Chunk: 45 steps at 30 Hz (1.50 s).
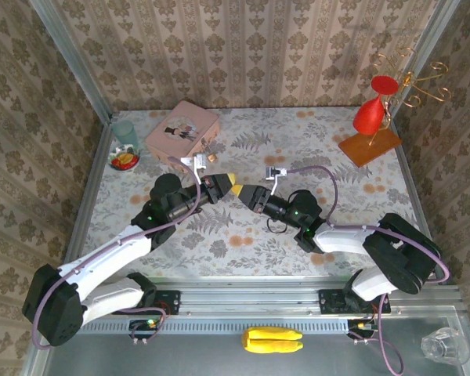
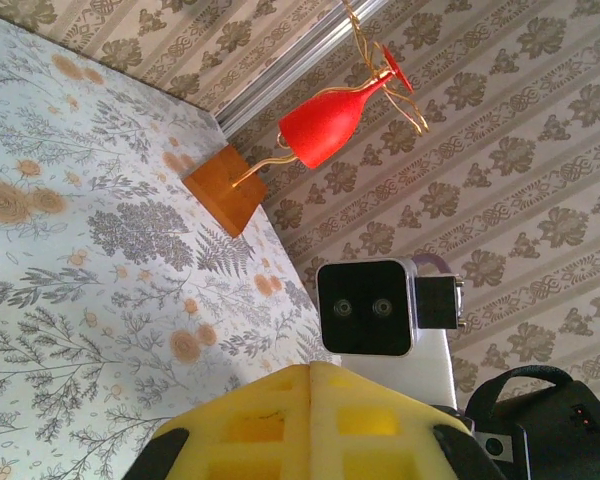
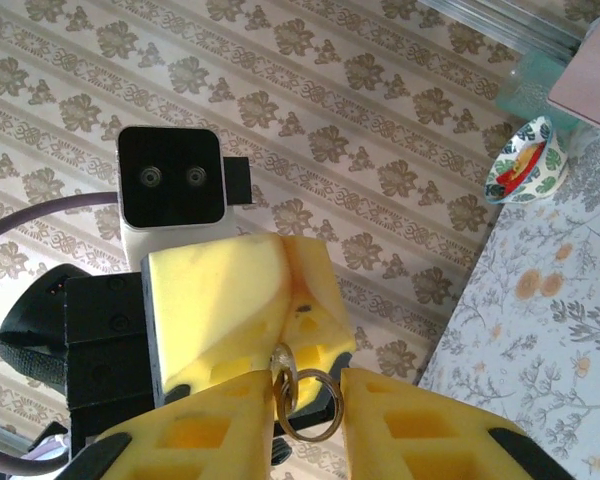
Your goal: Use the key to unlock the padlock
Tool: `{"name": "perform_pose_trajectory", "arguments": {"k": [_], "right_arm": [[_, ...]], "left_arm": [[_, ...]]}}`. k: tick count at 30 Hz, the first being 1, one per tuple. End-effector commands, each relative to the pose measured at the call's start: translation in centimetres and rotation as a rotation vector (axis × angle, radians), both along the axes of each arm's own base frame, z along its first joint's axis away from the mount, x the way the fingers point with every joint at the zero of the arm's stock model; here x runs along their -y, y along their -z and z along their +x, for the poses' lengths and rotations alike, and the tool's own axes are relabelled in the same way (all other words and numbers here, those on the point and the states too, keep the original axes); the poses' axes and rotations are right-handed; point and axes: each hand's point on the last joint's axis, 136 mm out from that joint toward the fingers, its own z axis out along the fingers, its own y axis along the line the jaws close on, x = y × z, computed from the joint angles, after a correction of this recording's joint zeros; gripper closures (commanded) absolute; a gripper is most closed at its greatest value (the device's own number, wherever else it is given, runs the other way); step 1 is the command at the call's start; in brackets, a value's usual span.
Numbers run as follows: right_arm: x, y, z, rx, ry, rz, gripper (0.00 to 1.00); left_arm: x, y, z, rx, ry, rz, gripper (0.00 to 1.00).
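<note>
Top external view: the left gripper point(image 1: 229, 186) and the right gripper point(image 1: 247, 193) meet tip to tip on the near side of the pink tin point(image 1: 184, 131), slightly to its right. A teal cup point(image 1: 125, 131) and a small bowl point(image 1: 124, 160) stand just left of the tin. A red vase point(image 1: 370, 116) stands well to its right.

Left wrist view: the left gripper's yellow fingers point(image 2: 250, 425) are pressed together along one seam, and nothing can be seen between them.

Right wrist view: a small brass piece point(image 3: 283, 358) with a thin ring point(image 3: 320, 374) sits where the two grippers meet, well apart from the tin. It touches the tip of the left gripper's closed fingers. The ring lies in the narrow gap between the right gripper's fingers point(image 3: 200, 430). I cannot tell whether those fingers clamp it, nor whether the piece is the padlock or the key.
</note>
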Motion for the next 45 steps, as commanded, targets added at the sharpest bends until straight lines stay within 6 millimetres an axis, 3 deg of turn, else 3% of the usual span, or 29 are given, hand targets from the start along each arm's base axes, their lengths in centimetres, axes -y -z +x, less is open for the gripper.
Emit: {"name": "perform_pose_trajectory", "arguments": {"k": [1, 11, 17, 22, 25, 31, 36, 41, 45], "right_arm": [[-0.5, -1.3, -0.3, 0.026, -0.026, 0.021, 0.76], [0.3, -1.3, -0.3, 0.038, 0.012, -0.031, 0.84], [1.5, -0.7, -0.1, 0.024, 0.075, -0.122, 0.95], [2.7, 0.7, 0.2, -0.014, 0.140, -0.257, 1.00], [3.6, 1.7, 0.3, -0.040, 0.179, -0.336, 1.00], [6.1, 3.8, 0.5, -0.089, 0.257, -0.487, 1.00], [8.0, 4.5, 0.1, -0.099, 0.307, -0.586, 1.00], [9.2, 4.8, -0.4, -0.089, 0.332, -0.639, 1.00], [9.9, 5.0, -0.8, -0.081, 0.340, -0.658, 1.00]], "left_arm": [[0.7, -2.3, -0.4, 0.038, 0.037, -0.052, 1.00], [1.2, -0.8, -0.7, 0.027, 0.042, -0.017, 1.00], [1.1, 0.5, -0.5, 0.028, 0.029, 0.071, 0.99], [0.6, 1.6, 0.4, 0.007, -0.013, 0.130, 0.78], [-0.3, 2.0, 1.4, -0.013, -0.057, 0.175, 0.58], [-4.6, 4.6, 5.1, -0.113, -0.249, 0.387, 0.44], [-8.0, 8.5, 8.7, -0.231, -0.409, 0.684, 0.33], [-9.6, 12.6, 12.8, -0.343, -0.528, 0.907, 0.29], [-8.6, 15.4, 16.6, -0.381, -0.524, 0.968, 0.30]]}}
